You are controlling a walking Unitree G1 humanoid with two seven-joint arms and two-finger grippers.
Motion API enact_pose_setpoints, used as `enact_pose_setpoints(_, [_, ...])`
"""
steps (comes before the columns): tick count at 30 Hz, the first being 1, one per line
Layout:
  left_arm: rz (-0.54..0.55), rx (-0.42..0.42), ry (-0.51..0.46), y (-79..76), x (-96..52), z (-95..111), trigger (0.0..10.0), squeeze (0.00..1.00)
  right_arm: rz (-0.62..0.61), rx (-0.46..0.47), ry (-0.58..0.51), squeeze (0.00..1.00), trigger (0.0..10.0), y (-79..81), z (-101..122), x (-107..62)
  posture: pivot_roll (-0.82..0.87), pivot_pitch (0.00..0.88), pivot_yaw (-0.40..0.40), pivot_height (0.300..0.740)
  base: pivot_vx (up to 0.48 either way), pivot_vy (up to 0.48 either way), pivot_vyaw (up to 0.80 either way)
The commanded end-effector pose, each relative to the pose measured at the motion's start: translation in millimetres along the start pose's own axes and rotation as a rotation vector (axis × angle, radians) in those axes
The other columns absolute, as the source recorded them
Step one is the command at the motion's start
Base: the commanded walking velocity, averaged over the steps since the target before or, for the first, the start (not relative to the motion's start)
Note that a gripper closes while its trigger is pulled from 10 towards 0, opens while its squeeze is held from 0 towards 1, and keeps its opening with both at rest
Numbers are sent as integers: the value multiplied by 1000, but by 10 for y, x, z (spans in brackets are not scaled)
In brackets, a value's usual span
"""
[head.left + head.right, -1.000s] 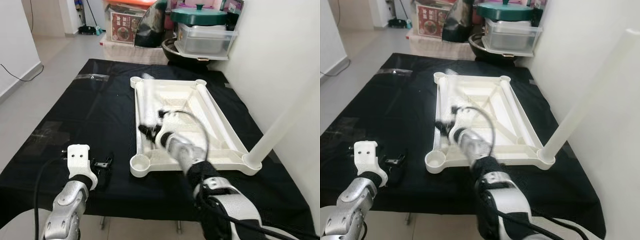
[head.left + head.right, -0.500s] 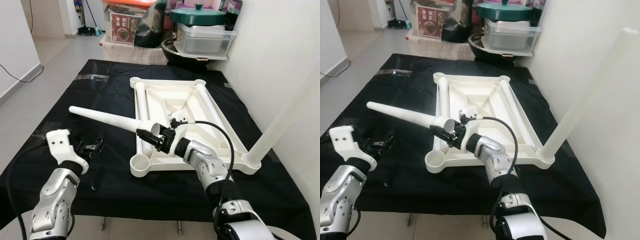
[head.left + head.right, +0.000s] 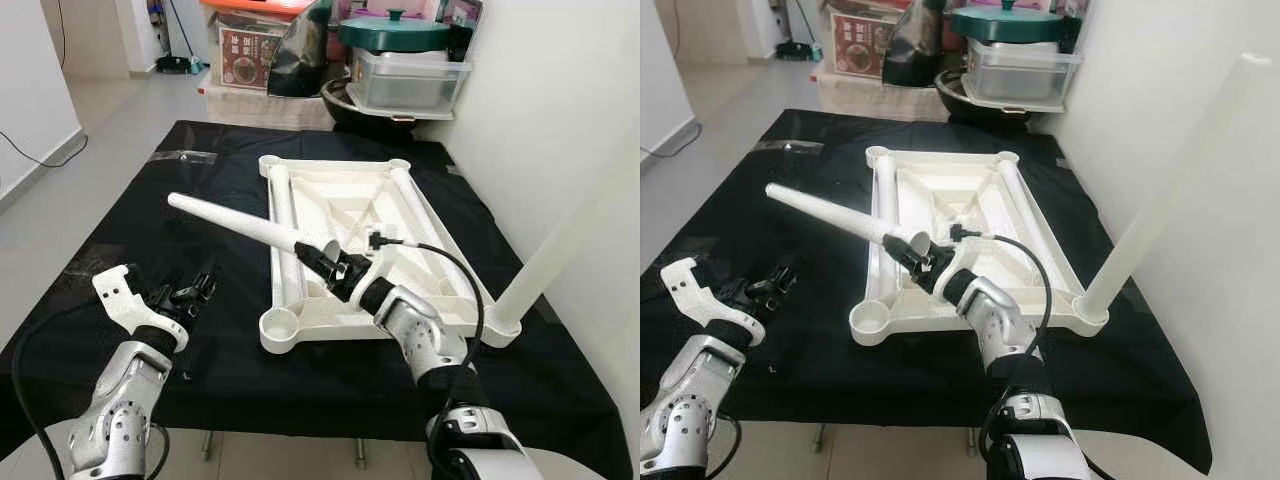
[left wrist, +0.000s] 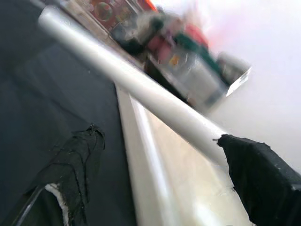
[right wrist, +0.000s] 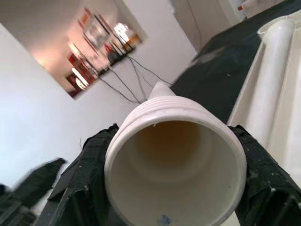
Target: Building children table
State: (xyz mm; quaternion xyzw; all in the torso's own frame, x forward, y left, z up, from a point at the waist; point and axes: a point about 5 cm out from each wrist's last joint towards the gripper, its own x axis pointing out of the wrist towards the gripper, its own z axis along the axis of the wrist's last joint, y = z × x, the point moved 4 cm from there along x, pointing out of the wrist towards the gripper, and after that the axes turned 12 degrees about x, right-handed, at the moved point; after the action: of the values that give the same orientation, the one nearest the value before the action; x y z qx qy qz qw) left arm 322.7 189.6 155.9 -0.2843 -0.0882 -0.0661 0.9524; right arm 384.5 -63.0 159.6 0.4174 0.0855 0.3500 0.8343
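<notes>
The white table top (image 3: 340,332) lies upside down on a black cloth (image 3: 150,210). One white leg (image 3: 560,250) stands upright in its near right corner socket. Two more legs (image 3: 283,215) (image 3: 425,215) lie along its left and right sides. My right gripper (image 3: 335,268) is shut on the wide end of a tapered white leg (image 3: 235,222), which points left and slightly up over the cloth. The right wrist view looks into that leg's hollow threaded end (image 5: 174,160) between the fingers (image 5: 89,169). My left gripper (image 3: 195,290) hovers open over the cloth, below the held leg (image 4: 131,84).
The near left corner socket (image 3: 280,324) holds nothing. A clear box (image 3: 410,80) with a green-lidded pot (image 3: 395,30), a black bag and cartons stand beyond the cloth's far edge. A white wall (image 3: 560,120) runs close along the right side. Bare floor lies to the left.
My right gripper lifted a leg out of the tray and swung it to point left, then drew it right and a bit higher. My left arm rose and turned toward the leg.
</notes>
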Motion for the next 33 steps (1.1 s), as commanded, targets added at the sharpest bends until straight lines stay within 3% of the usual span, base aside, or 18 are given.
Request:
enact_pose_setpoints(1, [10,-52,14,11,13,-44,10000,0,14,33,-18,0,0,25,25,-14,97,0,-76,740,0,0,0])
enact_pose_setpoints(2, [22,-112,6,15,17,-58,10000,0,31,67,-20,0,0,51,16,-20,97,0,-76,740,0,0,0])
enact_pose_setpoints(3, [22,-112,6,15,17,-58,10000,0,31,67,-20,0,0,51,16,-20,97,0,-76,740,0,0,0])
enact_pose_setpoints(6, [35,-265,-54,65,72,50,10000,0,94,181,-25,0,0,121,-35,-100,85,0,-67,740,0,0,0])
enact_pose_setpoints(13, [-5,-382,-151,66,143,266,10000,0,115,252,-17,0,0,133,-79,-192,76,0,-66,740,0,0,0])
enact_pose_setpoints(16, [-37,-429,-153,37,181,259,10000,0,154,273,6,0,0,199,-104,-222,74,0,-66,740,0,0,0])
enact_pose_setpoints(18, [-33,-480,-140,66,206,211,10000,0,222,296,47,0,0,328,-139,-258,64,0,-60,740,0,0,0])
enact_pose_setpoints(21, [-27,-489,-138,77,209,199,10000,0,250,301,65,0,0,378,-153,-273,63,0,-59,740,0,0,0])
enact_pose_setpoints(23, [-47,-522,-136,61,218,201,10000,0,333,309,128,0,0,511,-210,-368,65,0,-61,740,0,0,0])
enact_pose_setpoints(27, [-67,-547,-133,57,233,208,10000,0,371,329,180,0,0,550,-267,-463,66,0,-62,740,0,0,0])
enact_pose_setpoints(33, [-88,-553,-151,55,268,277,10000,0,402,283,287,0,0,588,-363,-596,58,0,-60,740,0,0,0])
